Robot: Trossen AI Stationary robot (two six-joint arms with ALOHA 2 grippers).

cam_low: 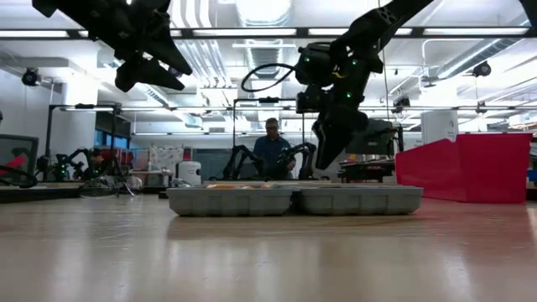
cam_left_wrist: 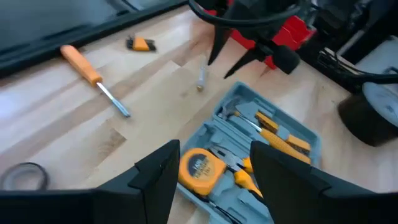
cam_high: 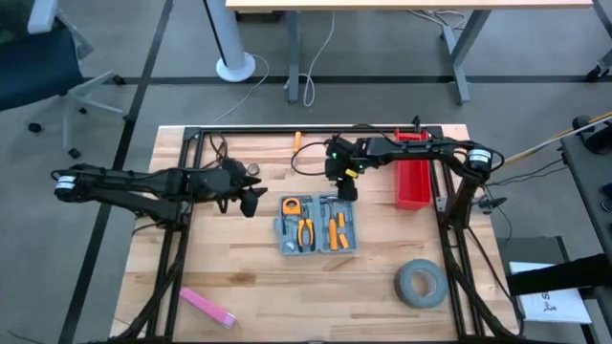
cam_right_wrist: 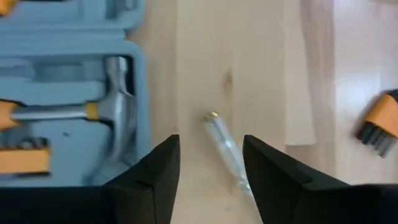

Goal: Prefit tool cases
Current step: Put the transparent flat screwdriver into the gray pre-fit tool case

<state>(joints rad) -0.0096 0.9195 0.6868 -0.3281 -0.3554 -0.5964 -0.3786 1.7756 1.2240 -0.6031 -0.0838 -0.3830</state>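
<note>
Robotics lab, more robot arms (cam_low: pixel 243 159) on benches (cam_low: pixel 50 191) behind

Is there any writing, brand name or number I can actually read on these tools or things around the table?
None can be read.
Tape measure in the tool case: a dark label on its yellow face, too blurred to read.
White sheet beside the table: dark marks, too small to read.

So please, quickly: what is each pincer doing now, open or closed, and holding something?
Left pincer: open, holding nothing, in the air to the left of the open tool case.
Right pincer: open, empty, over a small clear tool lying on the table beside the case.
</note>
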